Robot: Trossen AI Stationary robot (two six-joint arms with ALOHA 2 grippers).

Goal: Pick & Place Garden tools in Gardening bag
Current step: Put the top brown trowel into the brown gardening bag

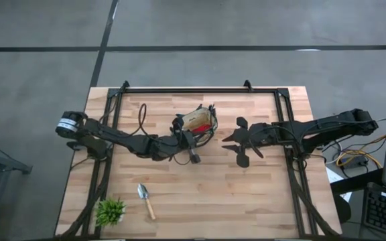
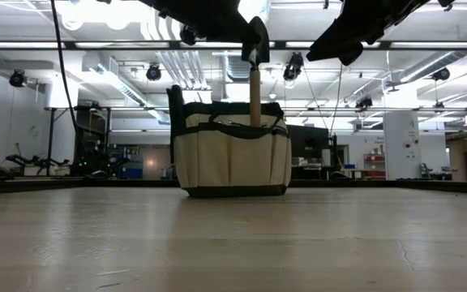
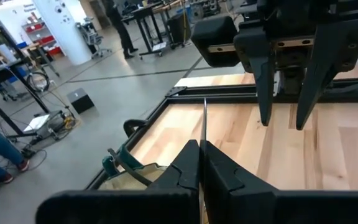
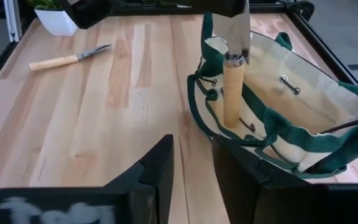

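Tan gardening bag (image 4: 291,118) receives a trowel (image 4: 234,74), handle down, held by left fingers (image 3: 188,168).

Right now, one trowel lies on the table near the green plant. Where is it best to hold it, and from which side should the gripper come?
Grip the trowel at the middle of its wooden handle, coming straight down from above. It lies flat on the bare table, apart from the plant, so the fingers can probably close across the narrow, round handle. The thin blade offers a poorer hold.
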